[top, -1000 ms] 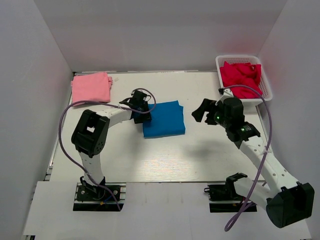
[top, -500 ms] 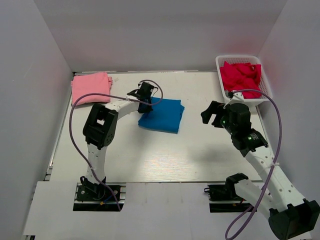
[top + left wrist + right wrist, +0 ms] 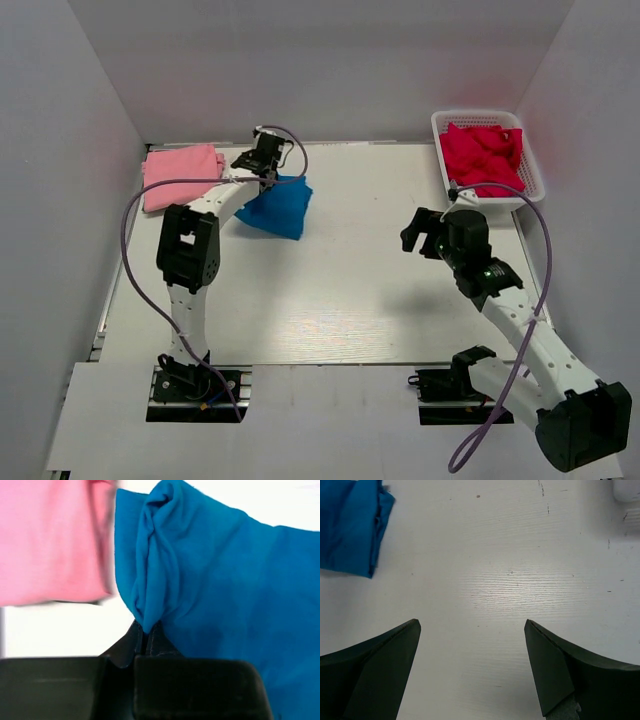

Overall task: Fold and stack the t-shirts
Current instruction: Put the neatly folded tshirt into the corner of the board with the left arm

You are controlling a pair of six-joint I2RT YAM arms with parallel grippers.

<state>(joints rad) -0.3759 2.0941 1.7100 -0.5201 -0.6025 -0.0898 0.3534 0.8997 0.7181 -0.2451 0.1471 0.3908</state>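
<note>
The left gripper point(image 3: 266, 170) is clamped on a bunched edge of the blue t-shirt point(image 3: 280, 208), which dangles just right of the folded pink t-shirt point(image 3: 182, 177) at the far left. The right gripper point(image 3: 418, 230) hangs with its jaws wide apart over the table point(image 3: 330, 290).

End effector point(image 3: 146, 639) pinches blue t-shirt point(image 3: 225, 580) beside pink t-shirt point(image 3: 50, 540).

You'll find the folded t-shirt point(image 3: 182, 176) at far-L corner of table point(image 3: 350, 285), 2nd t-shirt point(image 3: 280, 208) just R of it. Basket point(image 3: 476, 114) sits far-R, w/ cloth heap point(image 3: 482, 155) inside.
</note>
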